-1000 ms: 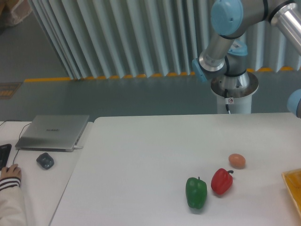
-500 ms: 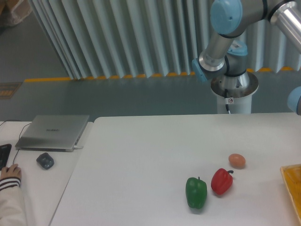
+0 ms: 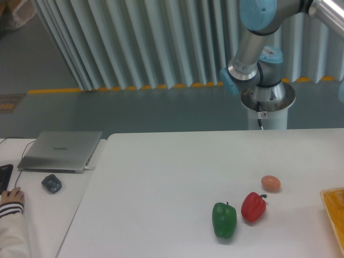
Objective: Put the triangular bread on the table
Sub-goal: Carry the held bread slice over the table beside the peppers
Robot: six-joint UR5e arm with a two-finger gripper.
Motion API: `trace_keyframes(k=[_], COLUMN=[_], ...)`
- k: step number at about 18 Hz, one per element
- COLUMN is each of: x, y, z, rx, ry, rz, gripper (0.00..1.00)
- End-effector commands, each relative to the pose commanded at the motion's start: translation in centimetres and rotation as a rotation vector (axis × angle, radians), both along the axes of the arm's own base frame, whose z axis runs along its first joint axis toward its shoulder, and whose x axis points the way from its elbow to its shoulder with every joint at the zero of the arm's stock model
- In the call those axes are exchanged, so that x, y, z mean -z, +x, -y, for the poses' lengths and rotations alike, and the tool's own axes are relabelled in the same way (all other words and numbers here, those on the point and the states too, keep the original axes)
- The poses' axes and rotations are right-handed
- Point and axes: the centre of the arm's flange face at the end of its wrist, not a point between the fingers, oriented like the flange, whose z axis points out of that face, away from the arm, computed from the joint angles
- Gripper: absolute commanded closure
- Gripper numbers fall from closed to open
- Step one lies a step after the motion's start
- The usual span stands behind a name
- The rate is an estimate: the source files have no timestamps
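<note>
Can't see the gripper or the triangular bread anywhere, both are out of shot, so there's no telling whether the gripper holds anything. The plain white counter and the flat yellow tray's edge show. My guess: a light, stiff toy, best pinched across its flat faces.

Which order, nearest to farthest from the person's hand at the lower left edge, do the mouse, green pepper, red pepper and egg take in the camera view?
1. Mouse, just beside the hand.
2. Green pepper, far across, front of the group.
3. Red pepper, just past the green one.
4. Egg, behind the red pepper, farthest.
</note>
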Motion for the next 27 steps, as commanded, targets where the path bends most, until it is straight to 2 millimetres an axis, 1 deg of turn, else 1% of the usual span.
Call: trace_keyframes(k=[3, 5, 6, 7, 8, 9, 10, 12, 13, 15, 16, 17, 20, 22, 25, 27], x=[-1.8, -2.7, -2.7, -2.6, -2.4, -2.4, -2.2, -1.3, -1.1, -0.6, -0.7, -0.6, -0.4, 0.0, 0.9, 1.2], y=[1.8, 3.4, 4.1, 4.7, 5.8, 7.6, 9.2, 11.4, 12.4, 14.0, 15.4, 17.2, 21.1, 23.1, 27.7, 29.5], z=[-0.4, -0.8, -1.3, -1.7, -2.7, -3.8, -4.4, -5.9, -6.5, -7.2, -7.9, -9.2, -11.4, -12.4, -14.5, -15.2], rx=[-0.005, 0.007, 0.019, 0.030, 0.049, 0.079, 0.101, 0.137, 0.155, 0.181, 0.203, 0.230, 0.296, 0.329, 0.337, 0.349], ry=[0.112, 0.128, 0.123, 0.119, 0.115, 0.108, 0.098, 0.083, 0.078, 0.067, 0.065, 0.057, 0.046, 0.037, -0.011, -0.020], rz=[0.088, 0.118, 0.130, 0.141, 0.151, 0.157, 0.163, 0.178, 0.182, 0.193, 0.194, 0.197, 0.201, 0.209, 0.217, 0.222], gripper=[0.76, 0.76, 0.76, 0.76, 0.76, 0.76, 0.76, 0.76, 0.76, 0.76, 0.76, 0.76, 0.76, 0.76, 0.75, 0.75])
